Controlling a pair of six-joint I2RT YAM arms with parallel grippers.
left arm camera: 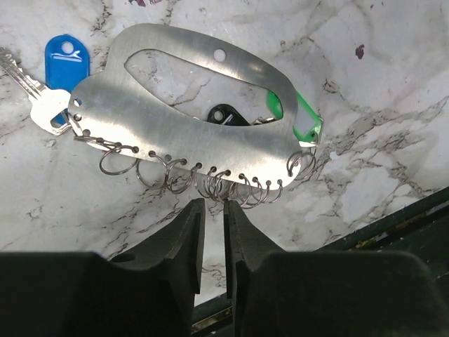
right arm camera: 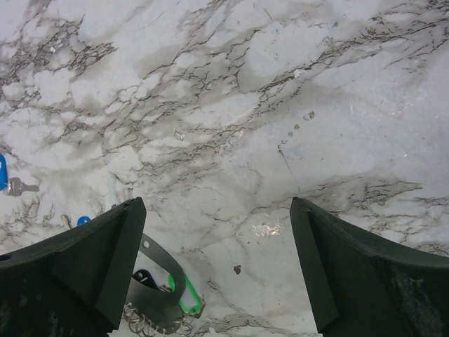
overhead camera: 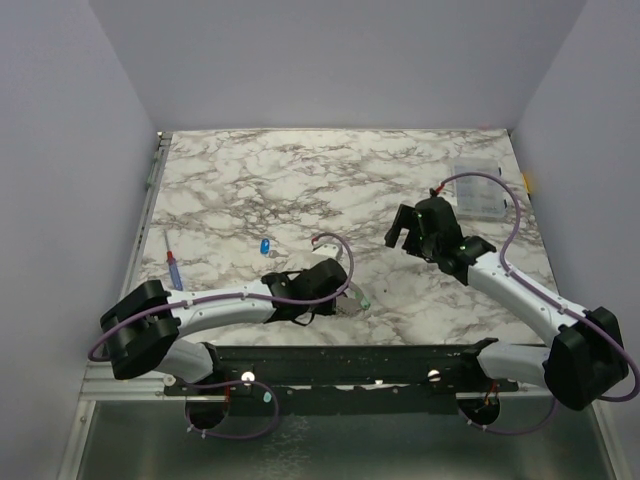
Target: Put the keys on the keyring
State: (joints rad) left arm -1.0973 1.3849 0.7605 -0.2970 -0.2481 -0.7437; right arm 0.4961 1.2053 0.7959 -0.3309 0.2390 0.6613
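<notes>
Top view: the left gripper [overhead camera: 322, 287] is low over the marble table [overhead camera: 300, 180], near the near edge. The pale keyring [overhead camera: 350, 293] pokes out from under its right side, with the green key [overhead camera: 365, 302] at the end. The far blue key [overhead camera: 265, 245] lies alone, farther out and to the left, well apart from the keyring. A screwdriver [overhead camera: 173, 268] rests near the left edge and a clear box [overhead camera: 478, 190] sits at the far right. The right gripper [overhead camera: 408, 232] hangs over bare marble right of centre, its jaws spread.

Left wrist view: the keyring [left arm camera: 175, 133] lies flat, a long metal loop with a row of split rings [left arm camera: 231, 189] along its near edge. The near blue key [left arm camera: 66, 60] is at one end, its head touching the metal; whether it is threaded cannot be told. The black key [left arm camera: 224, 114] shows through the loop's opening, and the green key [left arm camera: 306, 125] peeks from under the other end. The left gripper [left arm camera: 214, 210] has its jaws narrow, a thin slit between them, just beside the split rings with nothing seen clamped.

Right wrist view: the right gripper [right arm camera: 217, 270] stands wide and holds nothing. The keyring [right arm camera: 165, 270], black key [right arm camera: 142, 279] and green key [right arm camera: 189, 298] show beside one finger.
</notes>
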